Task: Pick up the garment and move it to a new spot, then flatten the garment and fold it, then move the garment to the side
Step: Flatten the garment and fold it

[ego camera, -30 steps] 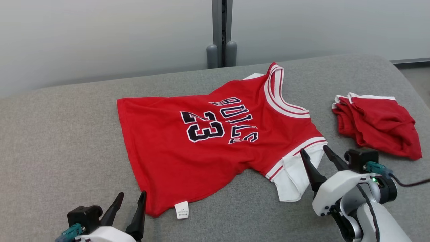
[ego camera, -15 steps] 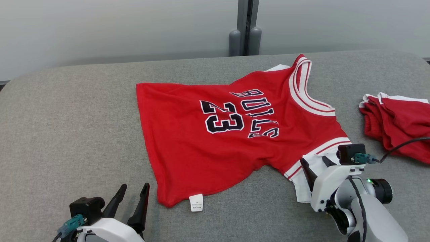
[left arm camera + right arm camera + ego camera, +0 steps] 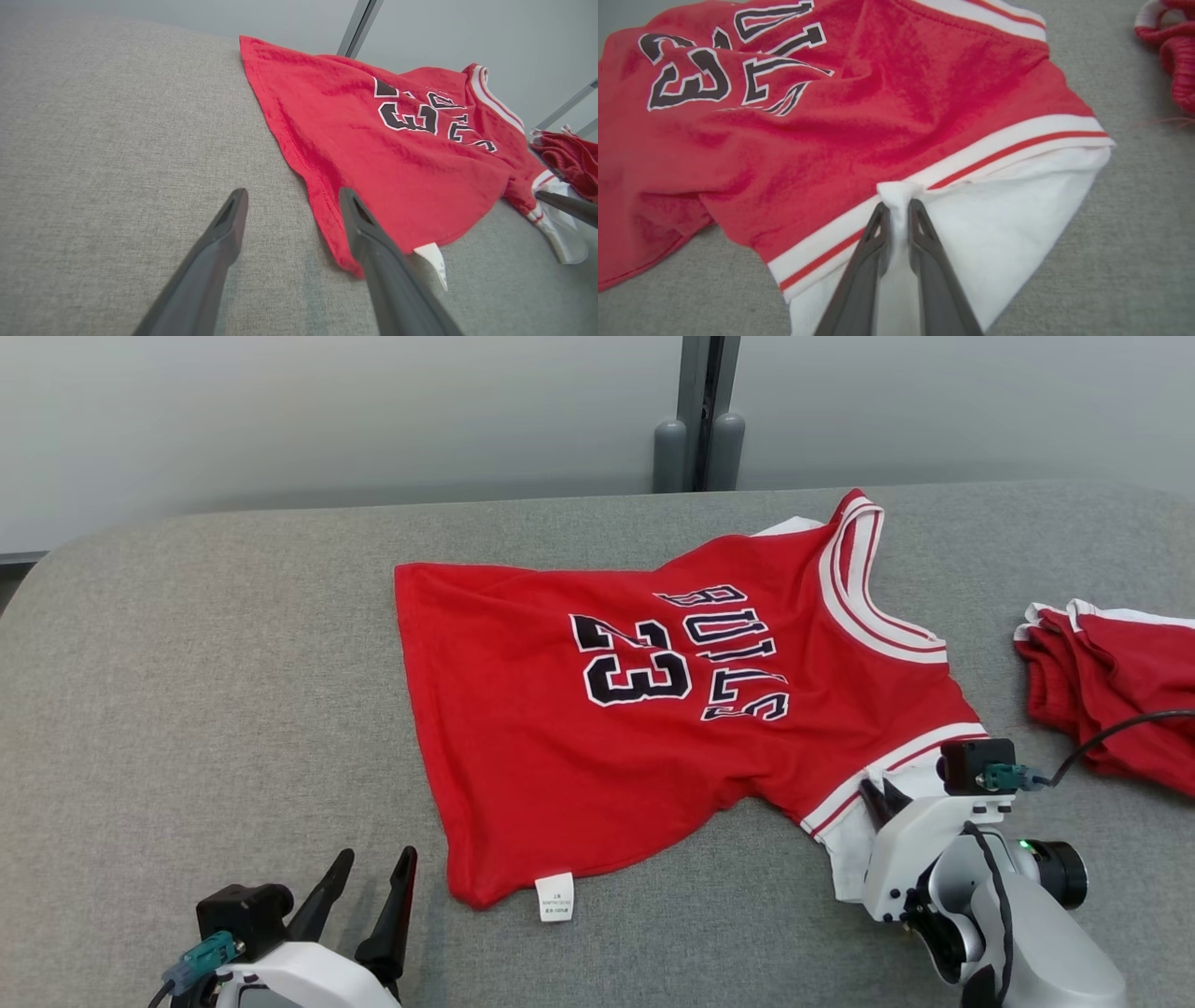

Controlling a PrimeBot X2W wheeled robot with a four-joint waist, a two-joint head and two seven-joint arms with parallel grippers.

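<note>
A red jersey lies spread on a grey cushion. The right gripper pinches a thin tuft of its white sleeve; the left gripper gapes wide beside the hem. Lifting could slip that small pinch.

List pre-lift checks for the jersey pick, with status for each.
1. Right gripper grip: ok. Its fingers are closed on a bunch of the white sleeve, at the striped edge.
2. Left gripper ready: ok. It is open beside the jersey hem corner near the care tag, with a gap between them in the head view.
3. Second hold on the jersey: not ok. The hem side is ungrasped.
4. Layers in the right pinch: cannot tell whether one or both.
5. Other red garment separate: ok. Gray padded surface shows between it and the jersey.
6. Right wrist cable: cannot tell. It crosses in front of that garment and contact is unclear.
</note>
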